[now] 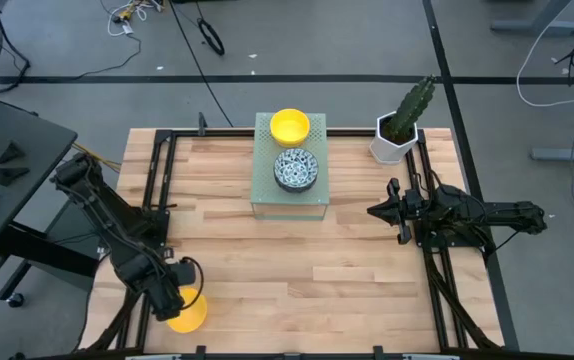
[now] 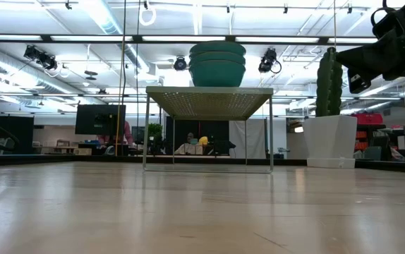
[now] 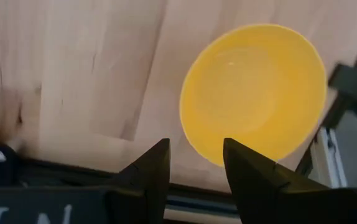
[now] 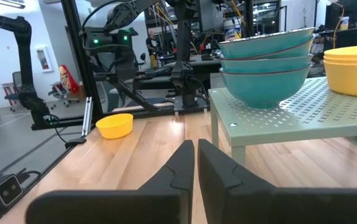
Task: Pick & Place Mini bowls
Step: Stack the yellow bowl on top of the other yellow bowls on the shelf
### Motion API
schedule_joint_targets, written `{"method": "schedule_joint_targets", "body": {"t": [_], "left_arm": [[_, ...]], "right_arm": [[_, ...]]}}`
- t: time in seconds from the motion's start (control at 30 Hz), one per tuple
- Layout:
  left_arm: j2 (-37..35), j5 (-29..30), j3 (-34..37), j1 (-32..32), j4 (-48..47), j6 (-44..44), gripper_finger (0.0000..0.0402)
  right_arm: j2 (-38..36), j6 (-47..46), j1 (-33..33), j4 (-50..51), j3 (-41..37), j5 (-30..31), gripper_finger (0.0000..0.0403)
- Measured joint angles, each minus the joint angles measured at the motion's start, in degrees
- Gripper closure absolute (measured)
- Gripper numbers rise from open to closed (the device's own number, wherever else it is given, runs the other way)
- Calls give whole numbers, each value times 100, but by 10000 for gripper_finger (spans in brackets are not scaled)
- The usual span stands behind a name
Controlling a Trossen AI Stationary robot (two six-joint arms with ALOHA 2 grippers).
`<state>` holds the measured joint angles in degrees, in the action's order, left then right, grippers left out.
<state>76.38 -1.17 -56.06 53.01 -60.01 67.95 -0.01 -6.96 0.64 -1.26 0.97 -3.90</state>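
Wooden table (image 1: 297,260) under bright workshop lights, with a pale green perforated stand (image 1: 289,200) at the back centre. Left gripper (image 3: 194,163) sits at the near left corner, fingers parted with a clear gap and nothing between them. 1 yellow bowl (image 3: 253,93) lies upright on the wood just beyond the fingertips; the rim reaches the right finger's tip in the wrist view, but I cannot tell if they touch. On the stand: a yellow stack (image 1: 290,125) at the rear and a blue-patterned stack (image 1: 296,169) in front of it. Right gripper (image 4: 195,149) hangs above the table's right edge, fingers closed together and empty, pointing toward the stand and well apart from the bowls. Cactus pot (image 1: 397,140) stands at the back right corner.
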Motion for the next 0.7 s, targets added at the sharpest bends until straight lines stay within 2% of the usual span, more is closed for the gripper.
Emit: {"method": "schedule_joint_targets", "body": {"t": [0.13, 0.27, 0.4, 0.7], "left_arm": [[0, -25, 158, 7, 61, 727, 246], [0, -33, 328, 21, 365, 1092, 246], [3, -19, 529, 79, 789, 1259, 246], [7, 0, 793, 87, 902, 1406, 246]], "right_arm": [[0, -1, 1, 0, 0, 0, 376], [0, -2, 2, 0, 0, 0, 376], [0, -1, 0, 0, 0, -1, 376], [0, -2, 2, 0, 0, 0, 376]]}}
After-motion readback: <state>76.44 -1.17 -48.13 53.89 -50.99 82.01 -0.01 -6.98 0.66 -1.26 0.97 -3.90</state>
